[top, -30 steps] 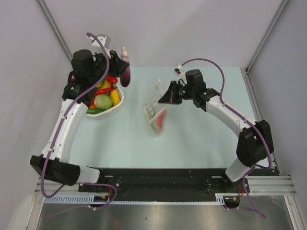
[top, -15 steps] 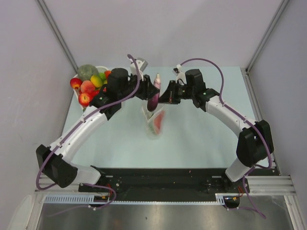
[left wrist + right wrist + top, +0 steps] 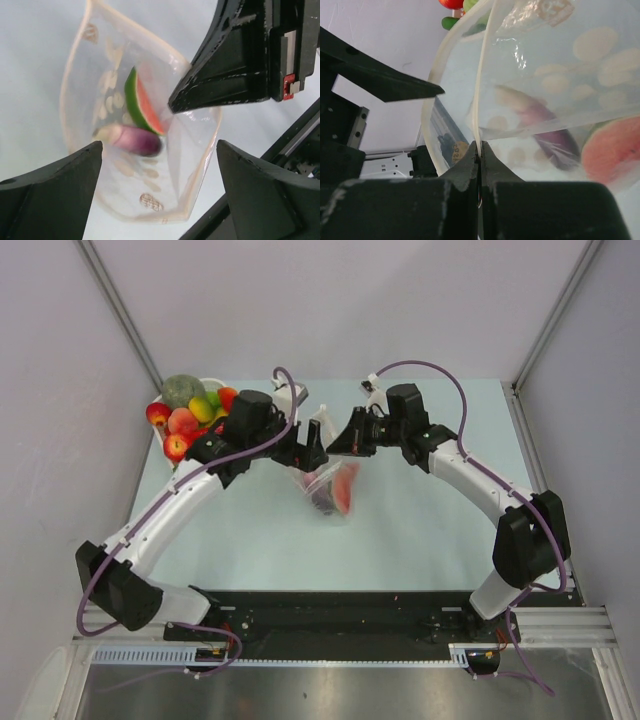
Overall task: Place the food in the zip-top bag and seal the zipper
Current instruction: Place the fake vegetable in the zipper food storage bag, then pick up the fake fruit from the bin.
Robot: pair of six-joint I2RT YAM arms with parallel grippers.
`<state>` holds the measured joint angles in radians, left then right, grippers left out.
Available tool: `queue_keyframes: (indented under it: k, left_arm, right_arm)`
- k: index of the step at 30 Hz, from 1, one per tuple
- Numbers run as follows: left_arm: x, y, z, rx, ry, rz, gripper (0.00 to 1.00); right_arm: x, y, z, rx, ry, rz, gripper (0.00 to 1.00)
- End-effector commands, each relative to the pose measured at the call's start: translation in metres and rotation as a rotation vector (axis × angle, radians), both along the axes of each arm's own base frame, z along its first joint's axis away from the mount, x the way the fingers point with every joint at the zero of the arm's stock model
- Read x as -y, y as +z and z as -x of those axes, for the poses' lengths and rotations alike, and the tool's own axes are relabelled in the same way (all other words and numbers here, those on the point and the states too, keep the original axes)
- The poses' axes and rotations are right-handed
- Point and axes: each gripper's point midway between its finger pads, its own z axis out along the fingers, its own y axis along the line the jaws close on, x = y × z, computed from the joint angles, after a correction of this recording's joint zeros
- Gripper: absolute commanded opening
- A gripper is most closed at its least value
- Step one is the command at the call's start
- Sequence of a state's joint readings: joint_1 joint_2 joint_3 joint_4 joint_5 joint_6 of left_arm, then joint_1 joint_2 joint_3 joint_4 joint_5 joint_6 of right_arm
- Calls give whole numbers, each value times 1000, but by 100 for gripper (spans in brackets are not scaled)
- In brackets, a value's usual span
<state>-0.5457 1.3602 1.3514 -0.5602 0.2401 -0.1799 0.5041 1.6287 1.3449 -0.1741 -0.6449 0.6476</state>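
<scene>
Moved: purple eggplant (image 3: 137,141), from left claw (image 3: 159,150) (now spread) into zip-top bag (image 3: 82,85), frame centre, beside watermelon slice (image 3: 142,107). Right claw (image 3: 480,150) pinches bag rim. Step: loading. Next, probably: fetch upper-left food (image 3: 190,418).

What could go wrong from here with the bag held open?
The right gripper pinches only the rim of the zip-top bag; if it slips, the mouth may collapse and the eggplant and watermelon slice could spill. The open left gripper hangs close over the mouth, so pulling away might snag the plastic.
</scene>
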Motion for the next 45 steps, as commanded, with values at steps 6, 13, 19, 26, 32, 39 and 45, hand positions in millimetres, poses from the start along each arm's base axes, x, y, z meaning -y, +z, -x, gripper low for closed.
queue_keyframes:
  k: [6,13,19,26,32,39,45]
  left_arm:
    - [-87,76,-84,204,255,-8,100]
    - [-150,34,-168,173,576,-141,91]
    - [-189,-2,-224,108,839,-208,89]
    - [-210,-31,-260,102,952,-214,90]
    - [-229,-54,-279,91,1008,-281,97]
    - [-244,-84,-286,46,1037,-320,100]
    - [-248,-100,-296,44,1025,-318,96]
  right_arm:
    - [1,19,-1,90,13,-13,0]
    - [3,14,-3,81,5,3,0]
    - [8,8,-6,59,-11,18,0]
    - [12,3,-7,43,-13,22,0]
    - [16,2,-8,34,-20,24,0]
    - [21,-1,-10,25,-34,29,0]
    - [23,-3,-11,17,-37,33,0]
